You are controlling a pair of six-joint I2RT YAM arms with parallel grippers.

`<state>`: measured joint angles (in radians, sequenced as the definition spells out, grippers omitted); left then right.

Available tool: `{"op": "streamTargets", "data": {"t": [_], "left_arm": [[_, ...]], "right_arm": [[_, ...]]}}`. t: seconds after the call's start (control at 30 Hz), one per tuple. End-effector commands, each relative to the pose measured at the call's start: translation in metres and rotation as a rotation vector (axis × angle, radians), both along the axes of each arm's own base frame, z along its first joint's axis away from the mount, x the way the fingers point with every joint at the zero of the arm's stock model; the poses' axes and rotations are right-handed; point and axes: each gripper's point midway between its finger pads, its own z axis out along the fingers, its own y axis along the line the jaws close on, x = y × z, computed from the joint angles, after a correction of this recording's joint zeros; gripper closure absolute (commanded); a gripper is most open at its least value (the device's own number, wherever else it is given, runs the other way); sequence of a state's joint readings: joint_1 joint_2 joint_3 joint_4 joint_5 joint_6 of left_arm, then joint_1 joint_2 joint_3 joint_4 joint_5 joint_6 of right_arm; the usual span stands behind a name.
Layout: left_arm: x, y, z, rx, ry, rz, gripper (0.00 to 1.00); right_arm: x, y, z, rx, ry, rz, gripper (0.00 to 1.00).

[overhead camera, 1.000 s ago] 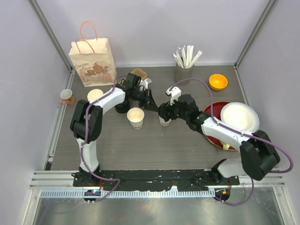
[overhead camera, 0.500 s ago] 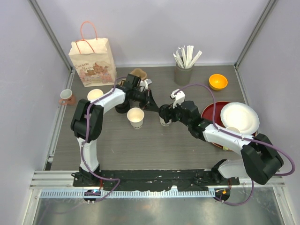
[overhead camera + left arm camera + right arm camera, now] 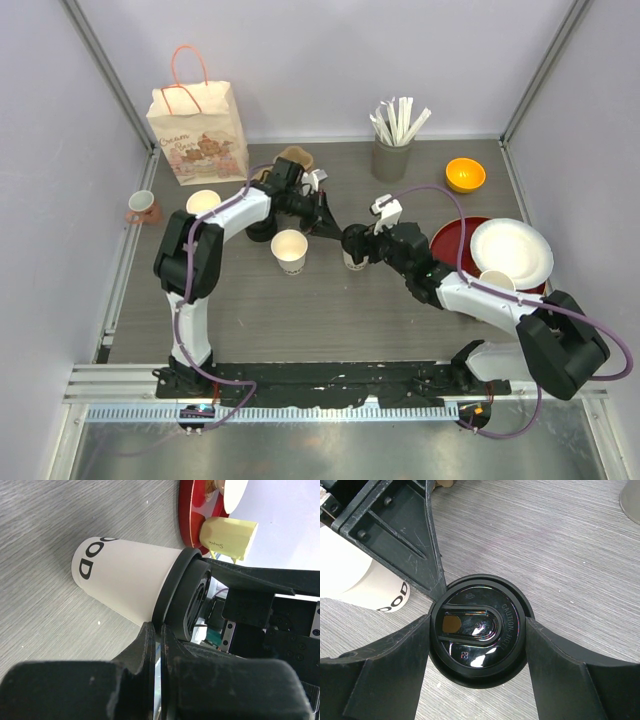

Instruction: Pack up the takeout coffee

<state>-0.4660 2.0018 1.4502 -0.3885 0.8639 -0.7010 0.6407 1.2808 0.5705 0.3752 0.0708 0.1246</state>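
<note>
The takeout coffee (image 3: 125,582) is a cream-white paper cup with black print and a round black lid (image 3: 477,630). It stands upright mid-table (image 3: 352,258). My right gripper (image 3: 477,621) comes down over it, one finger against each side of the lid's rim, shut on it (image 3: 355,244). My left gripper (image 3: 160,630) is shut with nothing in it, its tips (image 3: 335,228) touching the lid's rim from the back left. In the top view the cup's body is mostly hidden under the right gripper.
An open paper cup (image 3: 289,249) stands just left of the coffee. Further left are a cup stack (image 3: 203,202) and a pink mug (image 3: 143,207). Behind stand a paper bag (image 3: 197,130), a stick holder (image 3: 392,152) and an orange bowl (image 3: 465,175). A red tray (image 3: 452,240) carries a white plate.
The right arm's wrist and forearm have swung a little rightward and nearer while its fingers stay on the lid. The cup and the left arm have hardly moved.
</note>
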Motion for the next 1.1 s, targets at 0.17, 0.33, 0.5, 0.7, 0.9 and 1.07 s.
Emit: {"op": "streamTargets", "data": {"t": [0.17,0.33,0.5,0.7,0.9,1.07], "left_arm": [[0.017,-0.003,-0.022,0.093,-0.028,0.015,0.78],[0.029,0.0,-0.016,0.101,-0.051,0.037,0.69],[0.032,-0.002,-0.02,0.096,-0.061,0.037,0.66],[0.041,-0.018,0.006,-0.016,-0.085,0.015,0.63],[0.049,-0.015,0.032,-0.042,-0.129,0.019,0.6],[0.044,-0.009,0.022,-0.019,-0.103,0.029,0.62]], "right_arm": [[-0.042,-0.018,-0.073,-0.107,0.256,0.006,0.53],[-0.041,-0.016,-0.069,-0.091,0.235,0.014,0.53],[-0.038,-0.014,-0.067,-0.098,0.229,0.022,0.54],[-0.038,-0.011,-0.066,-0.104,0.221,0.042,0.55],[-0.038,-0.012,-0.066,-0.102,0.222,0.038,0.56],[-0.038,-0.011,-0.066,-0.096,0.228,0.035,0.56]]}}
